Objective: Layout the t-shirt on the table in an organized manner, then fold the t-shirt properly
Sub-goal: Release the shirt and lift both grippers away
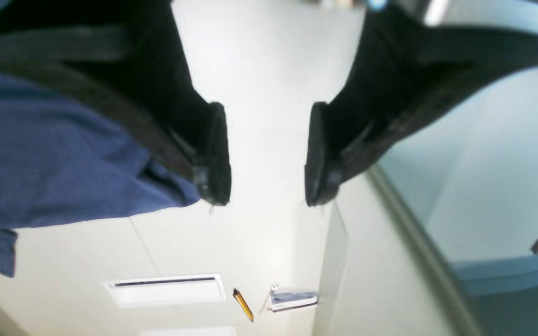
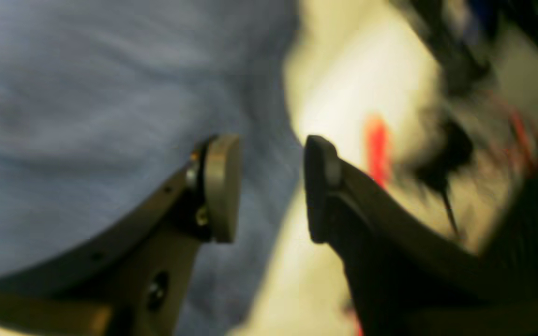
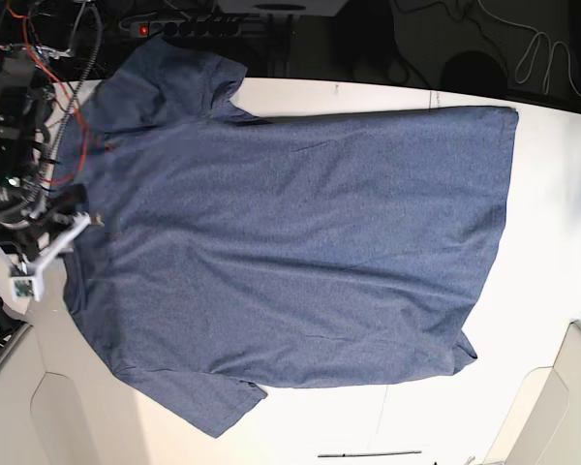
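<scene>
On the table point(image 3: 552, 194) the t-shirt point(image 3: 290, 252) lies spread flat, plain side up, ready for folding; left gripper point(image 1: 267, 154), jaws apart and empty, sits just off its edge, while right gripper point(image 2: 271, 186), likewise parted, straddles its border, seemingly moving in to grasp.

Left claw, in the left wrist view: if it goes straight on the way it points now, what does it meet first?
Probably the bare table. The left claw is open, and the t-shirt lies off to one side of its line, though depth is hard to judge.
</scene>
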Robot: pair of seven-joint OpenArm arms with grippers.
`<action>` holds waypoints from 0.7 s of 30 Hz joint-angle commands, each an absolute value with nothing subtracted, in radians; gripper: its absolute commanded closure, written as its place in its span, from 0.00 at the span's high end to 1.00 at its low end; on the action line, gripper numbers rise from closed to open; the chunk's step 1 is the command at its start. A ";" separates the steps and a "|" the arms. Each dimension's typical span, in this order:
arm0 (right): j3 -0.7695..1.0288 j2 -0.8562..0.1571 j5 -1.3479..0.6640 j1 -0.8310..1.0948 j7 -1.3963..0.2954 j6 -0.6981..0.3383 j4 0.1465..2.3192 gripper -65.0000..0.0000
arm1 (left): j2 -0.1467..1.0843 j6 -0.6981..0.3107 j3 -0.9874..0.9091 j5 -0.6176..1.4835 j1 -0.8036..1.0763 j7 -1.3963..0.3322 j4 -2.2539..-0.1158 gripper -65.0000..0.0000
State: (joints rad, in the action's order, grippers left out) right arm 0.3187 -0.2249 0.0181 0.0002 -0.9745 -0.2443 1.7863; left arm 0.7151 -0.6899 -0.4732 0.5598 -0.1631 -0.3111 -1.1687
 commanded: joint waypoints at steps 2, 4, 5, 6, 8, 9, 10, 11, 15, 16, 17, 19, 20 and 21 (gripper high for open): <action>0.437 -0.262 -0.105 0.059 -0.963 -0.292 1.803 0.35 | 0.757 -0.698 -0.544 0.670 -0.145 -0.373 -1.187 0.46; 0.580 -0.269 -0.267 0.120 -0.947 -0.354 1.801 0.35 | 0.767 -0.698 -0.598 0.745 -0.115 -0.447 -1.187 0.46; 0.655 -0.268 -0.378 0.145 -0.942 -0.398 1.793 0.35 | 0.767 -0.698 -0.621 0.773 -0.101 -0.476 -1.187 0.46; 0.724 -0.268 -0.495 0.165 -0.947 -0.437 1.777 0.35 | 0.767 -0.698 -0.638 0.799 -0.087 -0.497 -1.187 0.46; 0.834 -0.269 -0.687 0.188 -0.985 -0.505 1.720 0.35 | 0.765 -0.698 -0.649 0.828 -0.065 -0.511 -1.187 0.46; 0.874 -0.268 -0.755 0.190 -1.007 -0.536 1.678 0.35 | 0.764 -0.698 -0.649 0.828 -0.057 -0.512 -1.187 0.46; 0.903 -0.269 -0.807 0.190 -1.021 -0.557 1.628 0.35 | 0.761 -0.698 -0.649 0.827 -0.048 -0.513 -1.187 0.46; 0.922 -0.269 -0.843 0.189 -1.029 -0.566 1.571 0.35 | 0.759 -0.698 -0.649 0.828 -0.043 -0.513 -1.187 0.46; 0.918 -0.269 -0.909 0.184 -0.992 -0.583 1.336 0.43 | 0.752 -0.698 -0.649 0.827 -0.027 -0.514 -1.187 0.46; 0.909 -0.269 -0.916 0.172 -0.976 -0.584 1.283 0.43 | 0.750 -0.698 -0.649 0.827 -0.028 -0.514 -1.187 0.46; 0.898 -0.268 -0.922 0.155 -0.967 -0.584 1.238 0.43 | 0.747 -0.698 -0.649 0.830 -0.028 -0.513 -1.187 0.46; 0.863 -0.268 -0.923 0.120 -0.971 -0.584 1.168 0.43 | 0.745 -0.698 -0.649 0.843 -0.028 -0.513 -1.187 0.46; 0.837 -0.268 -0.922 0.106 -0.976 -0.584 1.145 0.43 | 0.745 -0.698 -0.649 0.844 -0.028 -0.514 -1.187 0.46; 0.804 -0.268 -0.920 0.096 -0.982 -0.584 1.129 0.43 | 0.746 -0.698 -0.649 0.844 -0.028 -0.516 -1.187 0.46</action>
